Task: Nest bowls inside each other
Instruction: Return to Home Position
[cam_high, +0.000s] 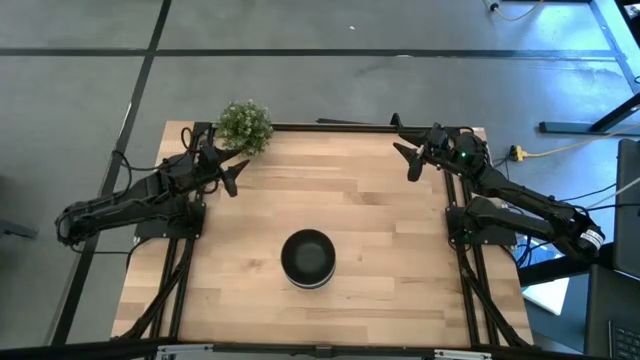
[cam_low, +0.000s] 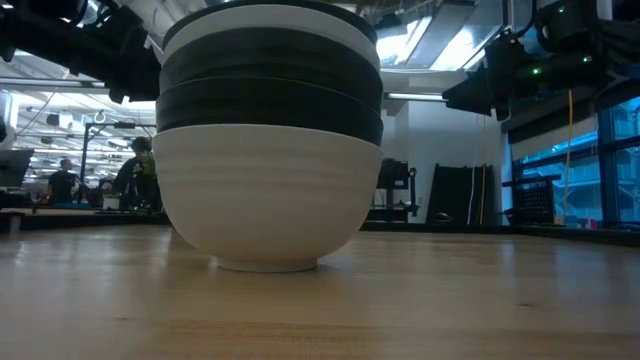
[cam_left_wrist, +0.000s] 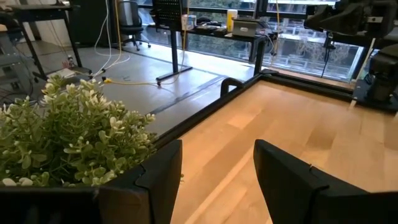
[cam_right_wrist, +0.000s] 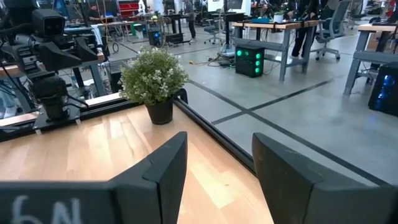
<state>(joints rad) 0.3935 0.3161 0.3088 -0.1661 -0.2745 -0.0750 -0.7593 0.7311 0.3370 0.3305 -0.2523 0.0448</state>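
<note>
Wooden table (cam_high: 380, 220) before you carries the nested bowls (cam_high: 307, 257) as one stack with open wood all round, well apart from and roughly between your left gripper (cam_high: 235, 172) and right gripper (cam_high: 403, 148), both part open and empty near the far corners, the stack's top cut off in the low view, the plant (cam_high: 244, 126) just beside the left one.

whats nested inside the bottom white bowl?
Rising from the white bowl: black bowl walls, then a white rim; from above, the top black bowl looks empty. Covered bowl bottoms are hidden. The left gripper and right gripper wait at opposite corners.
</note>
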